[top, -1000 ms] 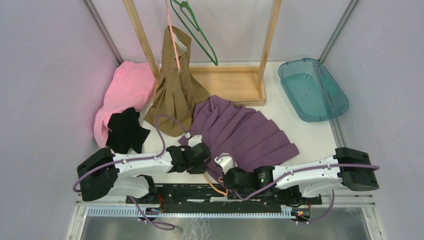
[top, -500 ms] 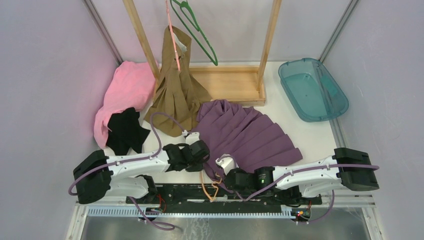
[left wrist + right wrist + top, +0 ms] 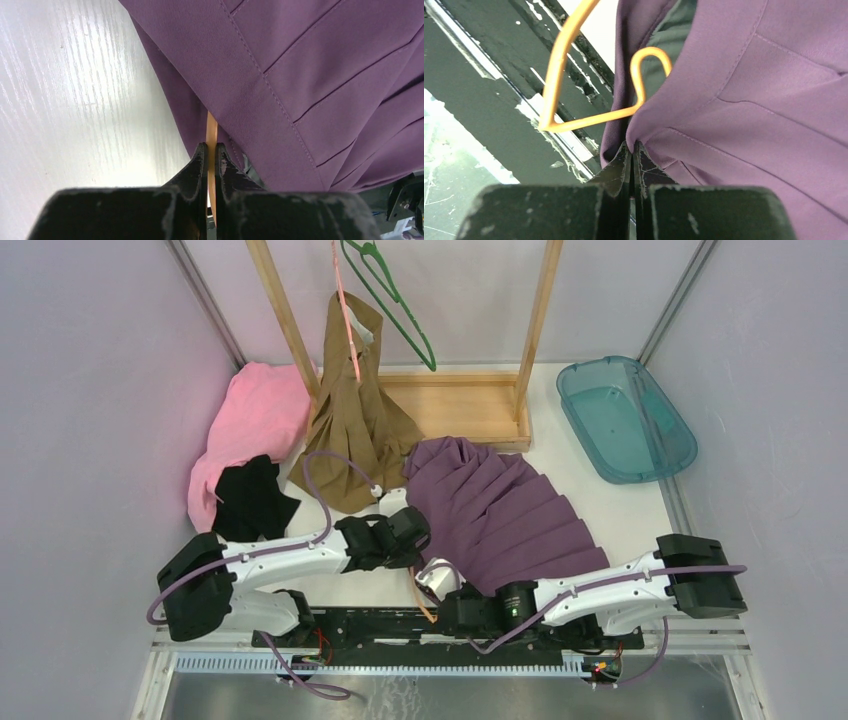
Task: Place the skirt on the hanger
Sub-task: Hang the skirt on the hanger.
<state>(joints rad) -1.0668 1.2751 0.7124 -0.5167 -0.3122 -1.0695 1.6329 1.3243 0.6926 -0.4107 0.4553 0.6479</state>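
Note:
The purple pleated skirt (image 3: 500, 510) lies spread across the table, its waistband toward the arms. An orange wire hanger (image 3: 422, 602) pokes out from under the waistband at the near edge. My left gripper (image 3: 418, 530) is at the skirt's left edge. In the left wrist view it (image 3: 211, 150) is shut on the hanger's thin orange wire (image 3: 211, 131), which runs under the skirt (image 3: 300, 65). My right gripper (image 3: 432, 580) is shut on a fold of the waistband (image 3: 764, 90), pinched between its tips (image 3: 632, 150), with the hanger's hook (image 3: 559, 60) just beyond.
A wooden rack (image 3: 470, 410) stands at the back with a green hanger (image 3: 395, 300) and a tan garment (image 3: 355, 420) hanging from it. A pink cloth (image 3: 250, 425) and a black cloth (image 3: 250, 502) lie at left. A teal bin (image 3: 625, 420) sits at back right.
My left gripper has closed on the hanger wire and moved slightly right. The right gripper has hardly moved, and the skirt has bunched away from the arms.

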